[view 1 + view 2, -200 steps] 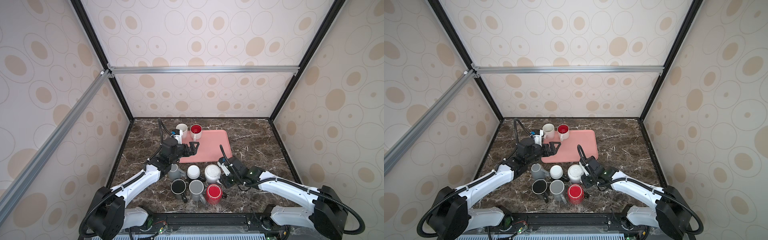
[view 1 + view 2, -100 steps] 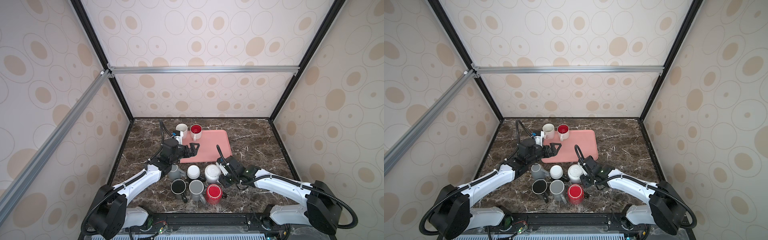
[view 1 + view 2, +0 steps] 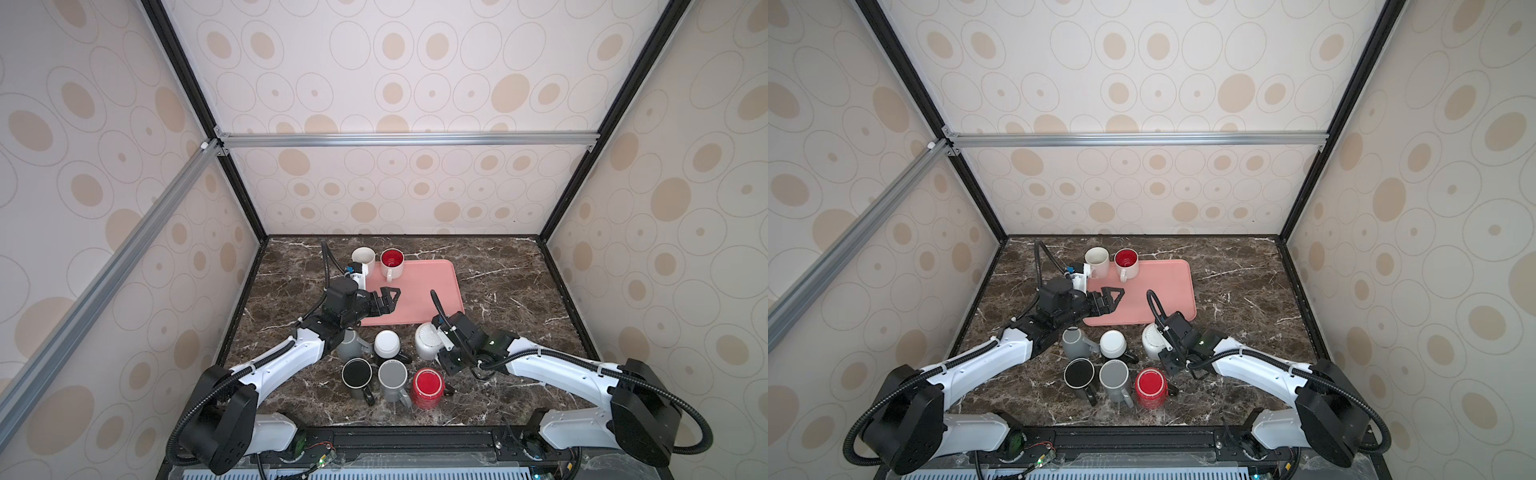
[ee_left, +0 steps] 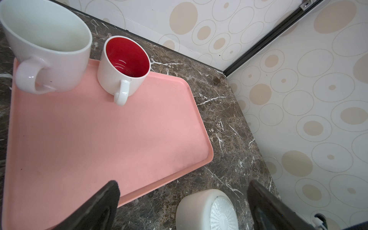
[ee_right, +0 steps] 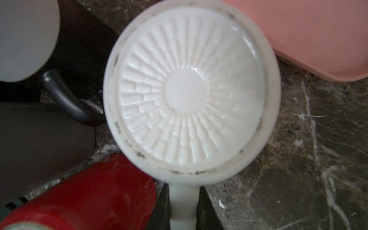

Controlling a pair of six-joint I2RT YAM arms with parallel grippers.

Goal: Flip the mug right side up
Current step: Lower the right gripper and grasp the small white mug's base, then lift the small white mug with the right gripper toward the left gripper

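White ceramic, ribbed base upward: the inverted mug point(image 3: 428, 341) stood at lower centre in both top views, just below the pink tray point(image 3: 428, 286) and near a red mug point(image 3: 428, 384). The right gripper point(image 5: 183, 211) was clamped on its handle point(image 5: 183, 199); the left gripper point(image 3: 390, 300) hung with jaws apart over the tray. The turn would best begin with a lift clear of the neighbours, then a slow wrist roll, lest the handle slip.
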